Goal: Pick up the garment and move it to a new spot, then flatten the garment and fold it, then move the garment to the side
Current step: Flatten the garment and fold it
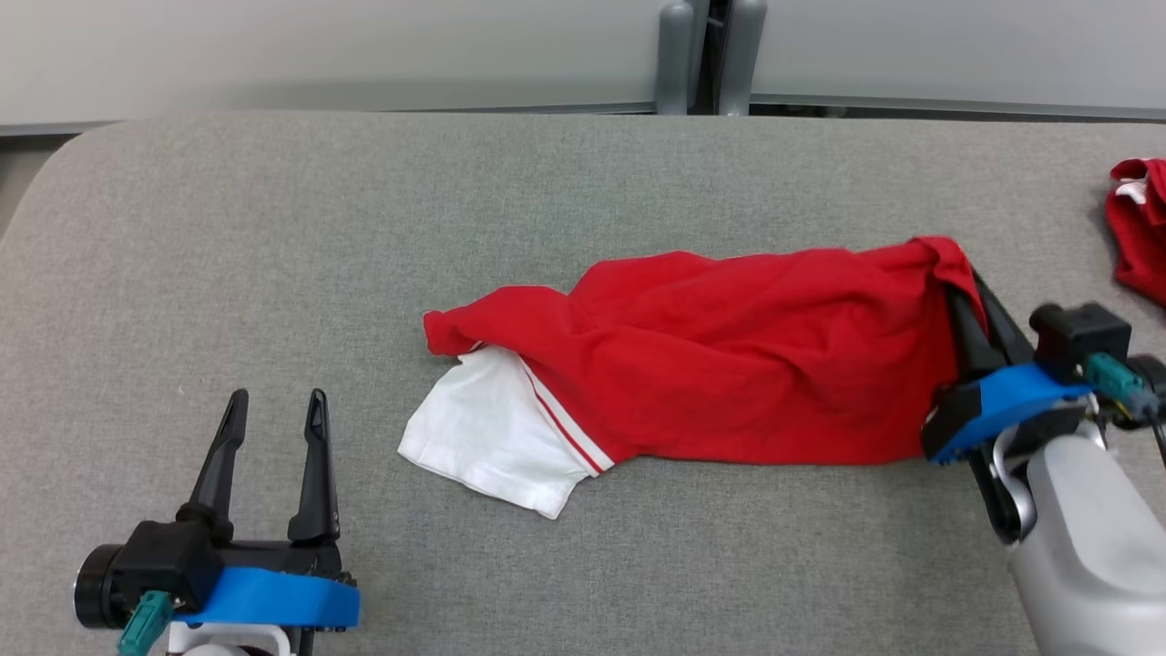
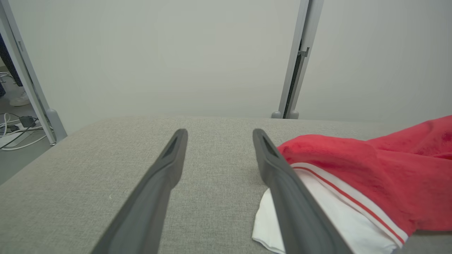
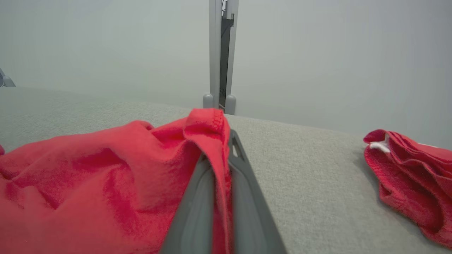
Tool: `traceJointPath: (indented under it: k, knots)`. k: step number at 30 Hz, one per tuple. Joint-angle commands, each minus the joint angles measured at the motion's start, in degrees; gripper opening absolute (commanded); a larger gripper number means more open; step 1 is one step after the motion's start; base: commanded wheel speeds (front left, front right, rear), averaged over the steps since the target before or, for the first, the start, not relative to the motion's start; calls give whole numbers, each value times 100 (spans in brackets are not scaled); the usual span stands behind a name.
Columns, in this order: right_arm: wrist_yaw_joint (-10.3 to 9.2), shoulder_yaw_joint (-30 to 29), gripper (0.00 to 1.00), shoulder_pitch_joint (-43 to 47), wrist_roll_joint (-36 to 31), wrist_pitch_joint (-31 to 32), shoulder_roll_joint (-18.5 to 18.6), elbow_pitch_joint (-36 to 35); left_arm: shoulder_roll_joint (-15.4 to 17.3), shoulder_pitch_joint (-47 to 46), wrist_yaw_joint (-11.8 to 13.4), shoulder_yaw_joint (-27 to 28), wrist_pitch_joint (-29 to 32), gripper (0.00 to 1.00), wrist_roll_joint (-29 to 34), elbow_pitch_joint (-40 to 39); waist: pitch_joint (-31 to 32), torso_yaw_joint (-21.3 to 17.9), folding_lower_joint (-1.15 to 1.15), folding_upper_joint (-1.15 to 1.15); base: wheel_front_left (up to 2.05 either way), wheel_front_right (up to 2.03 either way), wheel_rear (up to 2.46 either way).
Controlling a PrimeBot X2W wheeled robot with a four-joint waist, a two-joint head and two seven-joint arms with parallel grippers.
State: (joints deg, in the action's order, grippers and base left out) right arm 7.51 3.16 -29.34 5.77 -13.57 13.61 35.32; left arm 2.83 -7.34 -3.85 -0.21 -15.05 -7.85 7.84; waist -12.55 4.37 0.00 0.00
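The garment (image 1: 729,355) is a red shirt with a white, red-striped sleeve, lying crumpled across the middle of the grey table (image 1: 364,200). My right gripper (image 1: 958,273) is shut on its right edge, the red hem pinched between the two fingers (image 3: 247,197) and lifted a little. In the right wrist view the garment (image 3: 99,176) spreads to the left of the fingers. My left gripper (image 1: 278,405) stands open at the lower left, apart from the cloth. In the left wrist view the garment (image 2: 370,169) lies just right of my open left gripper (image 2: 219,135).
Another red garment (image 1: 1139,228) lies bunched at the table's right edge, also in the right wrist view (image 3: 413,183). Grey partition panels and a post (image 1: 710,55) stand behind the table. Bare table surface lies to the left and front.
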Motion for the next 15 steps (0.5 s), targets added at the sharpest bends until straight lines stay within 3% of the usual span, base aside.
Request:
traceJointPath:
  k: [1,3,4,5,6,11,15]
  knots:
    - [-4,4,0,-258,-33,-22,4,171,17,-104,-5,-12,-16,100,-3,4,-75,39,0,0,0,0,0]
    - [-4,43,0,-472,-58,-53,-1,452,17,-143,-1,-45,-16,100,-12,4,-128,59,0,0,0,0,0]
    - [-4,67,15,-562,-81,-61,-1,615,17,-165,4,-63,-16,100,-15,5,-150,66,0,0,0,0,0]
    - [-4,80,40,-657,-99,-69,-4,750,17,-189,9,-79,-16,100,-17,6,-169,70,0,0,0,0,0]
    - [-4,80,100,-747,-117,-80,-2,885,17,-205,10,-92,-16,100,-20,9,-186,71,0,0,0,0,0]
    - [-4,4,100,-869,-101,-159,-24,1161,17,-197,28,-82,-16,100,-17,23,-186,10,0,0,0,0,0]
    - [-4,-86,100,-508,-50,-164,-50,619,18,-139,14,-42,-16,100,27,44,-102,-119,0,0,0,0,0]
